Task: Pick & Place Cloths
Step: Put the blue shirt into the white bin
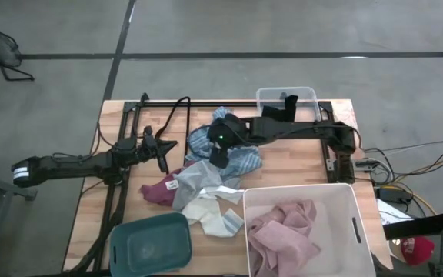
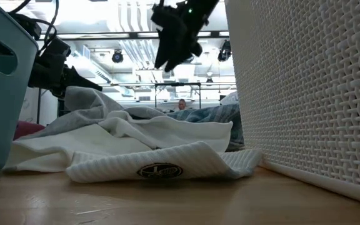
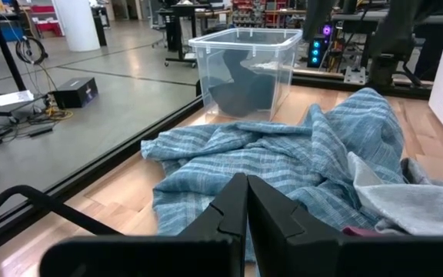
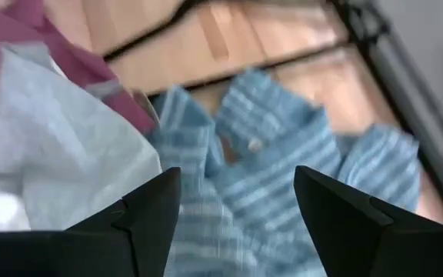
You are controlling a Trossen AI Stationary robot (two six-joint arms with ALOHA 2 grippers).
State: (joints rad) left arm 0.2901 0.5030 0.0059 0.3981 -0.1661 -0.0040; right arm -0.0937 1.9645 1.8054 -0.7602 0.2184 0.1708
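The blue cloth [image 1: 237, 156] lies crumpled in the middle of the worktop [image 1: 337, 165], just above the grey cloth [image 1: 198, 181], and it looks soft, light and floppy, so pinching a raised fold should lift it best. It is a bunched heap with no clear long side. The right tool [image 4: 237, 211] hangs wide open above it, and the left tool [image 3: 246, 211] waits pinched closed and empty at the left of the pile.

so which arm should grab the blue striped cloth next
Right. Its gripper hangs directly over the blue striped cloth with fingers open, the cloth showing between them. The left gripper sits off at the pile's edge, fingers shut.
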